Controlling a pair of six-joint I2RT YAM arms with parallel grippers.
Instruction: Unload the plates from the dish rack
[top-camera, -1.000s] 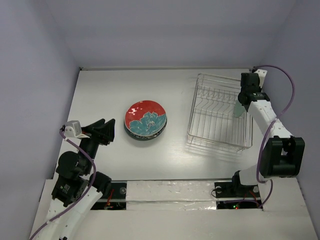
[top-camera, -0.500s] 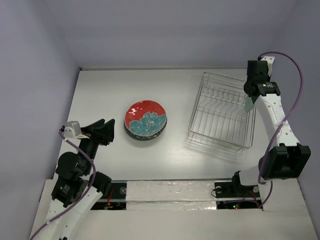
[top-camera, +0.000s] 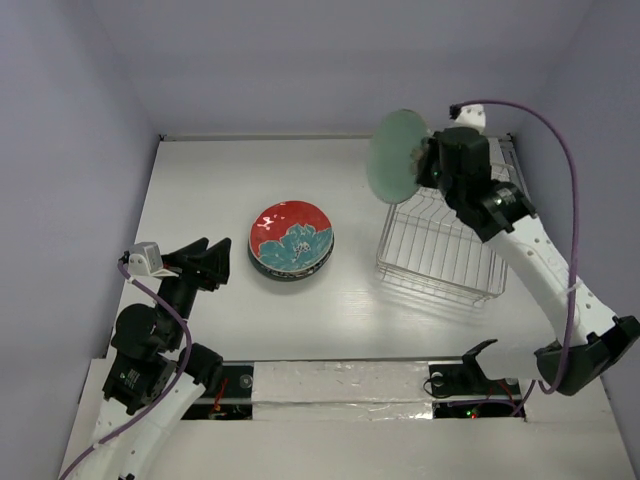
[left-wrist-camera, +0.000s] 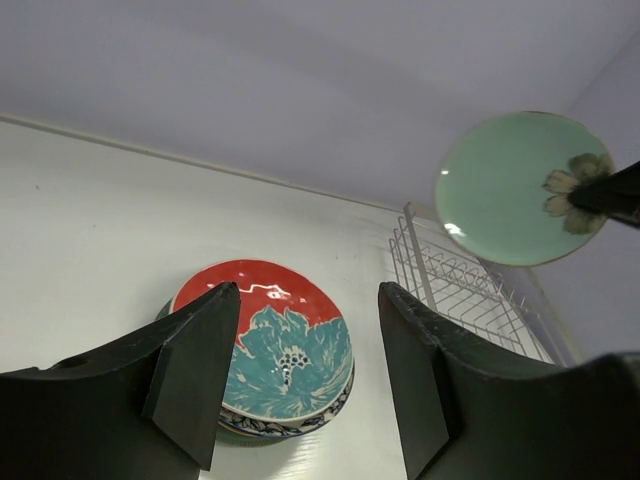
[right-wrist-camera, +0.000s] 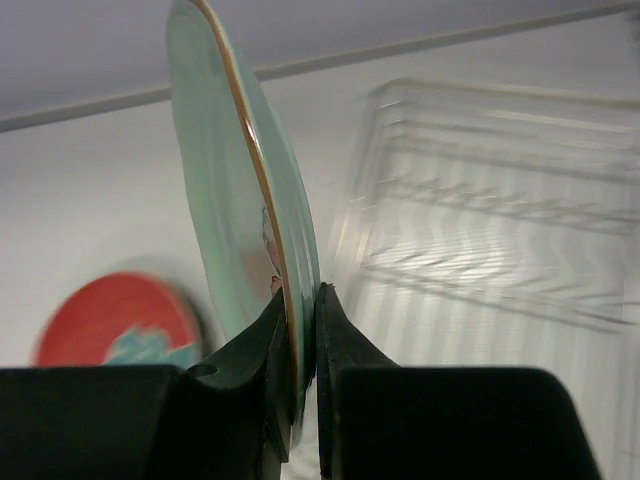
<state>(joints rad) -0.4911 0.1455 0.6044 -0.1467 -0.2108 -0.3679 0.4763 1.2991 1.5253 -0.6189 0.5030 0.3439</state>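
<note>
Overhead first. High over the far-left corner of the silvery wire dish rack (top-camera: 440, 240), a pale green round plate (top-camera: 392, 155), pinched at its right rim by the right gripper (top-camera: 425, 165). Clear of the bars, touching nothing else. Stands almost on edge, long axis running near to far, face turned left. Rack itself flat on the right side of the white table (top-camera: 200, 190), partly hidden under the right arm. Mid-table, well apart from the rack, a stack of round plates topped by a red plate with a blue flower (top-camera: 291, 238), lying flat. Just left of the stack, the left gripper (top-camera: 222, 262), fingers spread wide, nothing between them.

Left wrist next. Between the two dark spread fingers, the red plate face-up, patterned rims of others peeking from under it. Up at the right, the green plate showing its full round face, a pale flower at its right edge beside a dark fingertip.

Right wrist last. Green plate edge-on and upright, brown-lined rim squeezed tight between both black fingers. Blurred rack bars to the right, red plate low at the left.
</note>
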